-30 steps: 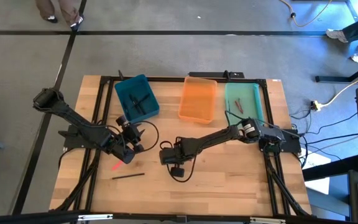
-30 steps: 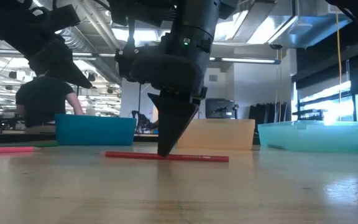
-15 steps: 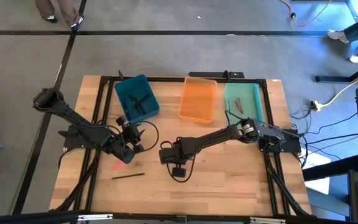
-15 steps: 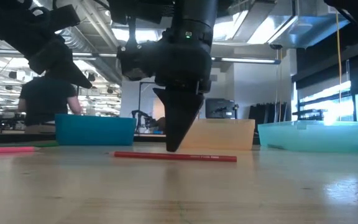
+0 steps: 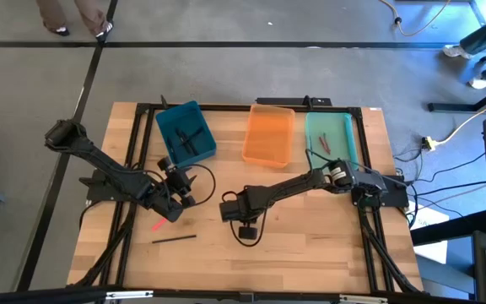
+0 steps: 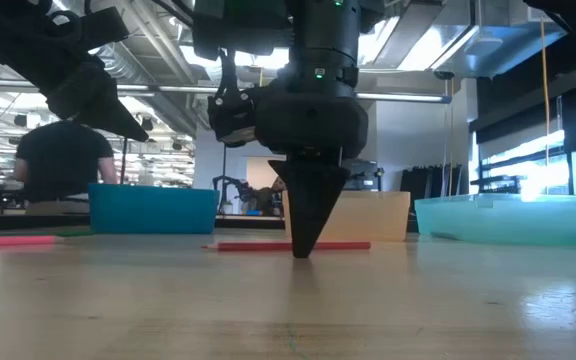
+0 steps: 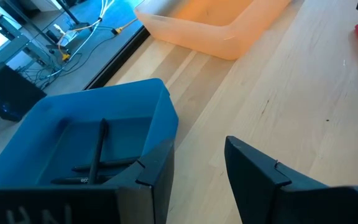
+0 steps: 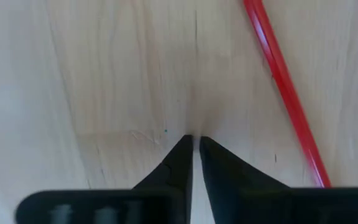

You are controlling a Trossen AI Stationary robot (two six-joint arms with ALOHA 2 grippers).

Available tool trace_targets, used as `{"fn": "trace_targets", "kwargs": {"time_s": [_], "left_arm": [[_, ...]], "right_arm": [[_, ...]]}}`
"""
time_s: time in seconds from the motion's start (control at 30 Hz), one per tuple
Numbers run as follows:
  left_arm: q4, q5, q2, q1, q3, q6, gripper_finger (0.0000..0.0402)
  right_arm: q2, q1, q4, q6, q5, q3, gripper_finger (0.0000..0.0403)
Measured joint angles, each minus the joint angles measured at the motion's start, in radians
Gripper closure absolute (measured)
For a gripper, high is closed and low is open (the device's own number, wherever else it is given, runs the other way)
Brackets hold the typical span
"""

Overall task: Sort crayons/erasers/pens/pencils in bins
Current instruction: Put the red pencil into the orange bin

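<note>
My right fingers missed the red pencil and held nothing.

On the table (image 5: 310, 253) stood three bins: a teal one (image 5: 186, 132), an orange one (image 5: 269, 135) and a mint one (image 5: 332, 139). My right gripper (image 8: 195, 144) stood with its tips on the bare wood near the middle, the fingers almost together with only a thin gap, clamped on nothing. The red pencil (image 8: 284, 93) lay flat on the wood just beside them, not touching. My left gripper (image 7: 197, 165) waited near the teal bin, fingers apart and empty. I judged the pencil light, stiff and smooth, ready to roll, so I should take it at the middle, across its length. I counted three dark sticks (image 7: 95, 158) in the teal bin, about two red ones (image 5: 323, 145) in the mint bin, and three loose ones: the red pencil, one pink (image 5: 158, 225), one black (image 5: 174, 239).
</note>
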State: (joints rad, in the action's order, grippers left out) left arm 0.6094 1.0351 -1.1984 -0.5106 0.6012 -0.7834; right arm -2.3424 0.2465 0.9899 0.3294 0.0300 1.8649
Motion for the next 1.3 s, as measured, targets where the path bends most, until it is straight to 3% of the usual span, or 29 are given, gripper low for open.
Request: {"fn": "trace_targets", "kwargs": {"time_s": [0.3, 0.6, 0.93, 1.3], "left_arm": [[0.0, 0.0, 0.0, 0.0, 0.0, 0.0, 0.0266], [0.0, 0.0, 0.0, 0.0, 0.0, 0.0, 0.0266], [0.0, 0.0, 0.0, 0.0, 0.0, 0.0, 0.0266], [0.003, 0.001, 0.0, 0.009, 0.0, 0.0, 0.0266]], "right_arm": [[-0.014, 0.001, 0.092, -0.09, 0.063, 0.107, 0.0329], [-0.009, -0.008, 0.1, -0.519, 0.134, 0.18, 0.0329], [-0.009, -0.044, -0.157, -0.516, 0.126, 0.112, 0.0329], [-0.061, -0.077, -0.17, -0.503, 0.046, 0.108, 0.0329]]}}
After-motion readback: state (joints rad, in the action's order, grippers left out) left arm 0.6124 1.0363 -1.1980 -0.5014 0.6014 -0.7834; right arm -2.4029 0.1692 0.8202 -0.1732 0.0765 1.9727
